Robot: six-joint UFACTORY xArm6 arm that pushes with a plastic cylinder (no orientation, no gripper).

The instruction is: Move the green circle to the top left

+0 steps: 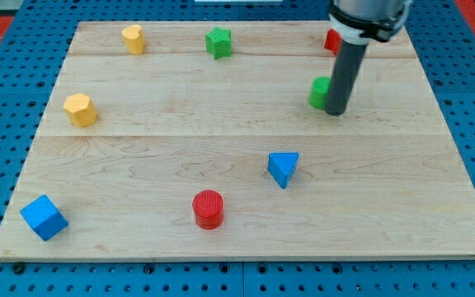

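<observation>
My tip [335, 111] on board, no claw on rod. Green block [319, 92] touching its left, half hidden. Red block [331, 40] behind rod, mostly hidden.

My tip [336, 111] touching green circle [319, 92] on its right, wooden board [221, 124], upper right area

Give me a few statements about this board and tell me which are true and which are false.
1. My tip is right beside the green circle, on its right in the view. True.
2. The red cylinder sits at the view's top left. False: it is near the bottom middle.
3. Two yellow blocks lie on the view's left side. True.
4. The blue cube touches the blue triangle. False: they are far apart.
5. The green star is near the top edge. True.
</observation>
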